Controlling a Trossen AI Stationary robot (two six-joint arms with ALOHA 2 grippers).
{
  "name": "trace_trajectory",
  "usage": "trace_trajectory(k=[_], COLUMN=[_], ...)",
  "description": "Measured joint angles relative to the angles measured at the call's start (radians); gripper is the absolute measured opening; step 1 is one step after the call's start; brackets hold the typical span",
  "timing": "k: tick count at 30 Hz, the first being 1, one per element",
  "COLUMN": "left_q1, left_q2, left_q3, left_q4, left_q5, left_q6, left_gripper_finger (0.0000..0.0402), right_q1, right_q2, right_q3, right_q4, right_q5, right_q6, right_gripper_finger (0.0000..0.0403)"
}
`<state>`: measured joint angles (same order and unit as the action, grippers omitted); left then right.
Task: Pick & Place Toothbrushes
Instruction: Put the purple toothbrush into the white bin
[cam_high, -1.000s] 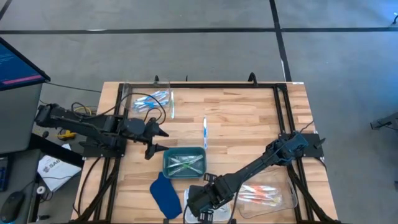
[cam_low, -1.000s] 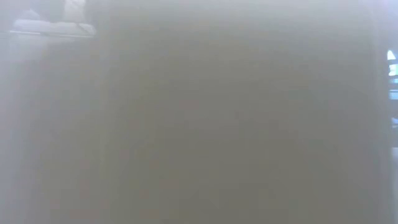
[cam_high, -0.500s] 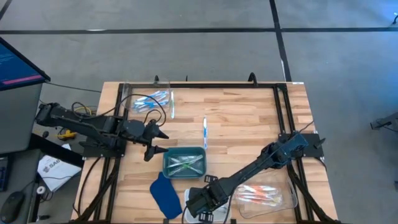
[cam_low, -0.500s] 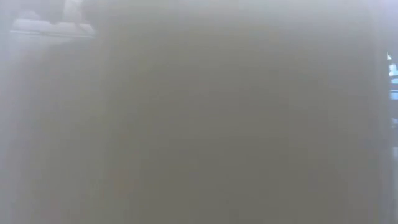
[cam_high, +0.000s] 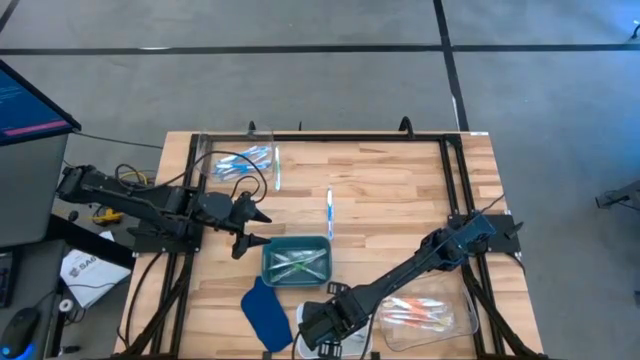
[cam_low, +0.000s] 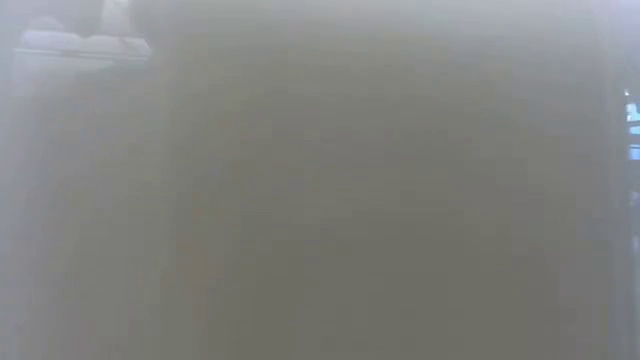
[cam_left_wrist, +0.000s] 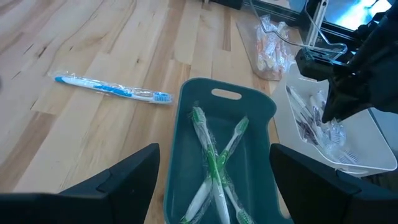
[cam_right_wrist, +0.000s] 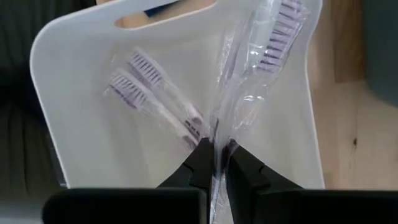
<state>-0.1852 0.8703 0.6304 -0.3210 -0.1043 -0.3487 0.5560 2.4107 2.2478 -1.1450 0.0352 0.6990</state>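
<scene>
Two arms work at a wooden table (cam_high: 400, 190) bearing four containers and two loose brushes. The teal tray (cam_left_wrist: 186, 118) holds three green toothbrushes (cam_left_wrist: 214, 165), crossed over one another. The white tray (cam_right_wrist: 74, 106), at the table's near edge, holds three wrapped purple-grey toothbrushes (cam_right_wrist: 149, 87) as far as the right wrist view shows; their handles are cut off by the fingers and the frame edge. A clear container (cam_high: 240, 160) at the far left corner holds several blue toothbrushes (cam_high: 245, 158), too small to count. A clear container (cam_high: 425, 312) near the right front holds pink-orange toothbrushes (cam_high: 415, 310), number unclear. One blue toothbrush (cam_high: 329, 212) lies alone on the wood, just beyond the teal tray. A dark blue cloth-like piece (cam_high: 265, 312) lies beside the white tray. The low view is wholly fogged and shows nothing usable.

The right gripper (cam_right_wrist: 214, 165) hangs over the white tray, its fingers pinched together on the clear wrapper (cam_right_wrist: 249, 74) of one purple-grey brush. The left gripper (cam_left_wrist: 214, 168) hovers just left of the teal tray, fingers spread wide, holding and touching nothing.
</scene>
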Motion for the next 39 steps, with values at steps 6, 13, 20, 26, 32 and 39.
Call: trace_trajectory(k=[6, 13, 20, 26, 32, 39], left_q1=[0.000, 0.000, 0.000, 0.000, 0.000, 0.000], left_q2=[0.000, 0.000, 0.000, 0.000, 0.000, 0.000], left_q3=[0.000, 0.000, 0.000, 0.000, 0.000, 0.000], left_q4=[0.001, 0.002, 0.002, 0.002, 0.002, 0.002], left_q5=[0.000, 0.000, 0.000, -0.002, -0.002, -0.003], left_q6=[0.000, 0.001, 0.003, 0.003, 0.003, 0.003], left_gripper_finger=[0.0298, 0.0298, 0.0298, 0.0298, 0.0298, 0.0298], right_q1=[-0.002, -0.003, -0.009, -0.010, -0.015, -0.016], right_q2=[0.021, 0.066, 0.075, 0.075, 0.075, 0.076], right_q3=[-0.005, -0.007, -0.007, -0.009, -0.007, 0.051], right_q4=[0.015, -0.008, -0.009, -0.009, -0.011, -0.020], right_q5=[0.000, -0.035, -0.032, -0.037, -0.036, -0.034], right_q6=[-0.020, -0.039, -0.045, -0.055, -0.055, -0.082], right_gripper_finger=[0.0018, 0.0020, 0.0024, 0.0048, 0.0086, 0.0166])
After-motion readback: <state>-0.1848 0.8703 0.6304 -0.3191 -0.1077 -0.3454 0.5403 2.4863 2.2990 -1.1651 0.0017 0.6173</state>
